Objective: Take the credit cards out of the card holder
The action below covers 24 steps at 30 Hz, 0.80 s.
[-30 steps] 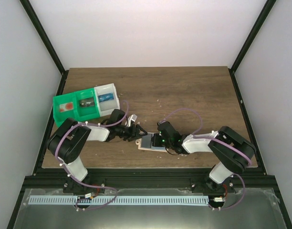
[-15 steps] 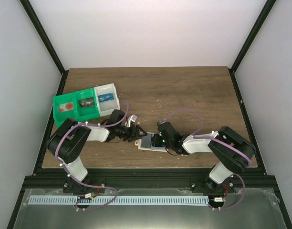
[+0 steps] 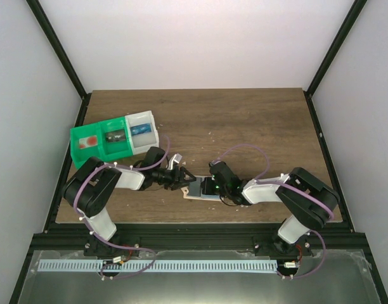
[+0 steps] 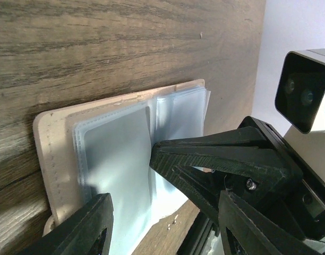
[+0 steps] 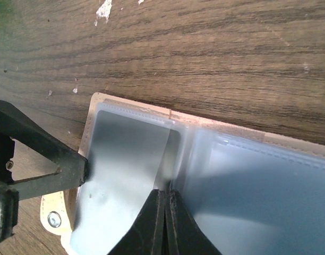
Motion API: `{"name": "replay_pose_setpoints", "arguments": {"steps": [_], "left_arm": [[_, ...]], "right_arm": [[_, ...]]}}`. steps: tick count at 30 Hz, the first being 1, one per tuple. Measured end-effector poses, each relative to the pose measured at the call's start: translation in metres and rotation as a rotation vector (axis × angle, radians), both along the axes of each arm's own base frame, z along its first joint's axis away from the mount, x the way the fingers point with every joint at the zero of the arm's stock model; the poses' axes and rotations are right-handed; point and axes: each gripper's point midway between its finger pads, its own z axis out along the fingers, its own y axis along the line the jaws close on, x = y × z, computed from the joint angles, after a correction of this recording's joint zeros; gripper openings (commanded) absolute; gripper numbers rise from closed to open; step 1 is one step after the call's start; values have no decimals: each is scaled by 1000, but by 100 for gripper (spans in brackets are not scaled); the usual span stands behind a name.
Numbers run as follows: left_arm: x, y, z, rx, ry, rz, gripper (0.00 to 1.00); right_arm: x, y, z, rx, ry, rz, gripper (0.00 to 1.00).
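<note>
Holder (image 3: pixel 200 189) lies open on table (image 3: pixel 245 120), front centre. Right end effector (image 5: pixel 165 207) pressed together, tips on its clear sleeves (image 5: pixel 130 159). Left end effector (image 4: pixel 163 199) spread apart, one finger (image 5: pixel 56 164) touching its edge.

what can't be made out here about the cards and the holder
- Credit cards: none distinguishable; the cloudy clear plastic sleeves of the flat tan card holder blur in both wrist views.
- Holder, top view: mostly covered by the open left claw and shut right claw.
- Holder's near end: cut off at both wrist views' bottom edge.
- Green and white plastic bins, top view: contents too small.
</note>
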Motion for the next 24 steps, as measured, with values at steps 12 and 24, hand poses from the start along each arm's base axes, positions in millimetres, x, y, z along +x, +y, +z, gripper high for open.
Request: {"name": "replay_pose_setpoints", "arguments": {"steps": [12,24], "left_arm": [[7,6,3,72,-61,9,58],[6,8,-4,91,-63,2,58]], "right_arm": [[0,0,0,2,-2,0,0],[0,0,0,5,-4,-1,0]]}}
